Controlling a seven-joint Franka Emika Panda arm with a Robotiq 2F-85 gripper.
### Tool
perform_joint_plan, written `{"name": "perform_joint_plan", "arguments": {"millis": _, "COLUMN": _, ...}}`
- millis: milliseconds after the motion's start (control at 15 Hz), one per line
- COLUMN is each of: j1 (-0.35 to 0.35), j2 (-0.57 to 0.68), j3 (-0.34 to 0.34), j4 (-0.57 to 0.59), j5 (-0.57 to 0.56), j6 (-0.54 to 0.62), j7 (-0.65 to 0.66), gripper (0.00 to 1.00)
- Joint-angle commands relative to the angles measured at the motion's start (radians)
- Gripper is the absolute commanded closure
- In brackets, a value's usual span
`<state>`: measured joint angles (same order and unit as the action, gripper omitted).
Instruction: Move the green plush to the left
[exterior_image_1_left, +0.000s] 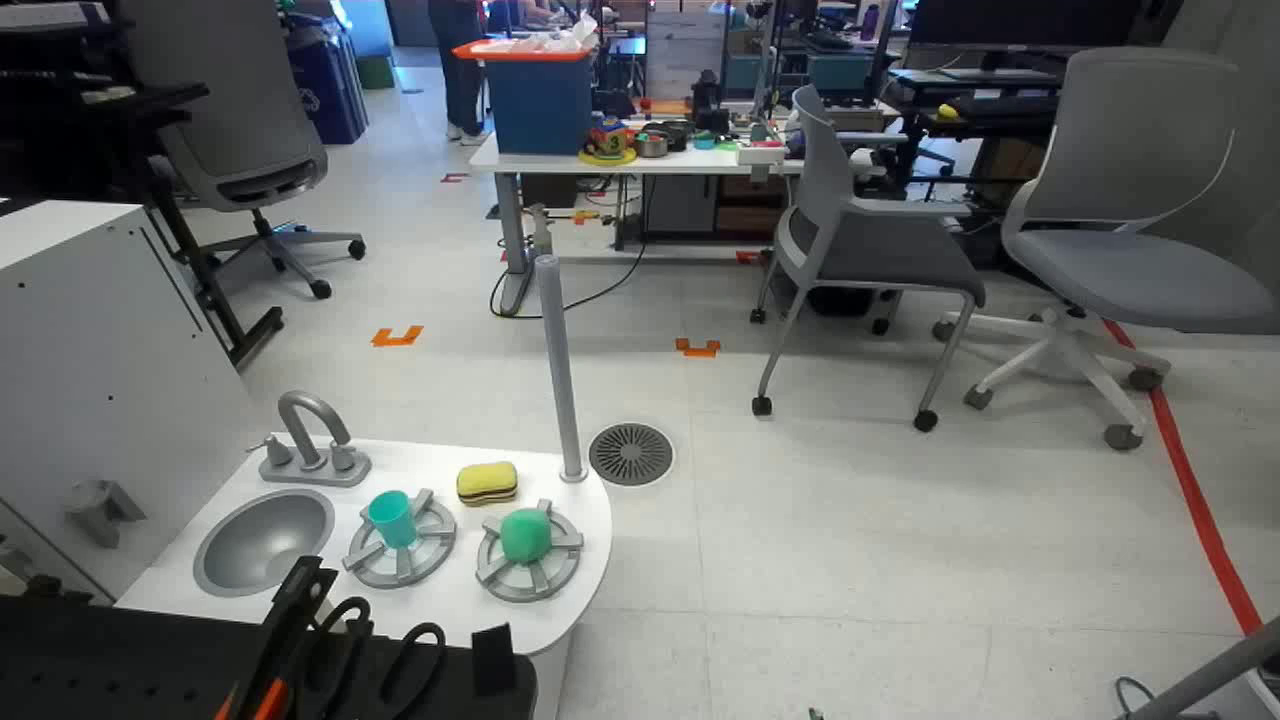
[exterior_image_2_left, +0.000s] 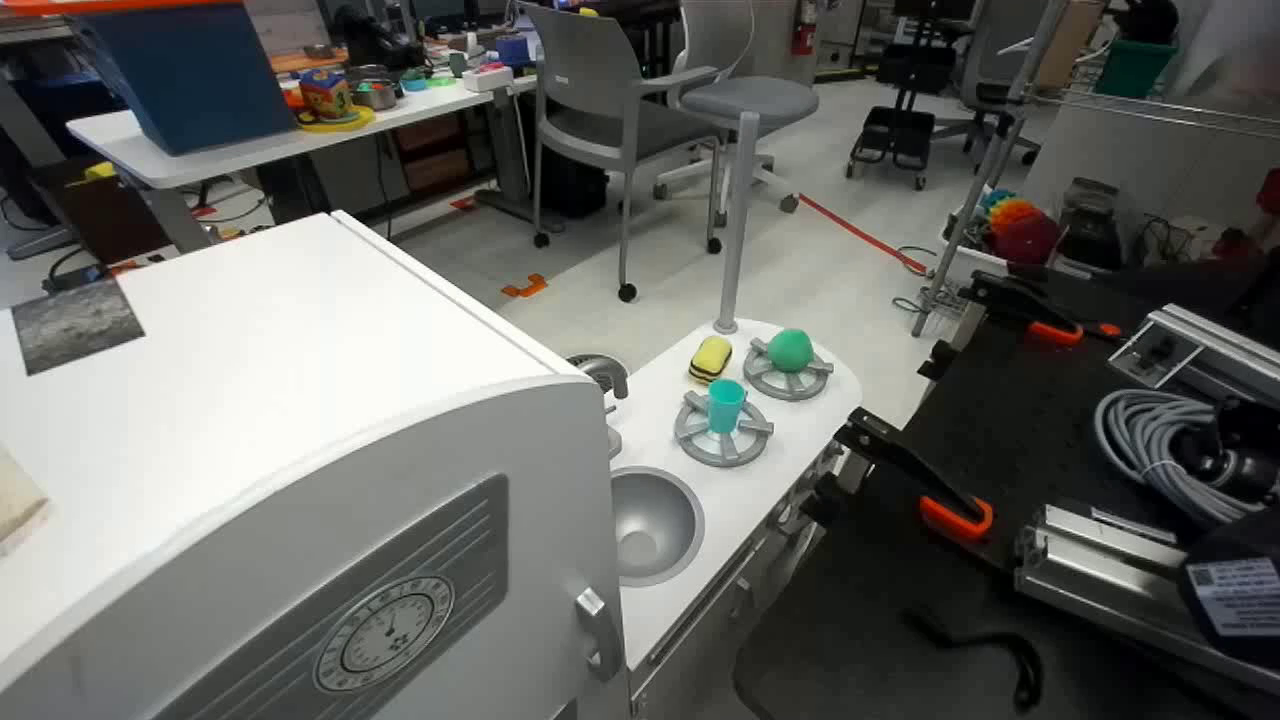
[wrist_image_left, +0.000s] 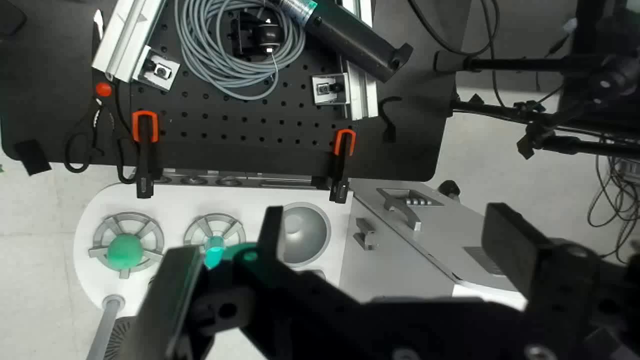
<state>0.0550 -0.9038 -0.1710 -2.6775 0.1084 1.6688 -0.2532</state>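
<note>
Here, 1 teal cup (exterior_image_1_left: 392, 520) sits between the green plush (exterior_image_1_left: 526, 536) and sink (exterior_image_1_left: 255, 545), the pincer (wrist_image_left: 350, 237) spread wide.

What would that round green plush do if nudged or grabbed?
The green plush looks rounded, so it may roll when pushed, though the spoked burner beneath might check it. Its matte surface probably won't be slippery.

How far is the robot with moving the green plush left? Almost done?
Done: nothing I can be sure of; the green plush sits on a toy stove burner. In hand: nothing; the tool is open, away from the plush. Left to do, probably: grab it, move it left, let go.
</note>
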Motion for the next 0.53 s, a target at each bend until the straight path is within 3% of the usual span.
{"name": "perform_joint_plan", "arguments": {"millis": 0, "j1": -0.015, "j2": 0.003, "j3": 0.011, "j4": 0.002, "j5": 0.008, "j6": -0.003, "j7": -0.009, "gripper": 0.0}}
{"name": "perform_joint_plan", "arguments": {"millis": 467, "j1": -0.014, "j2": 0.04, "j3": 0.007, "j4": -0.01, "j5": 0.006, "j6": 0.042, "j7": -0.016, "gripper": 0.0}}
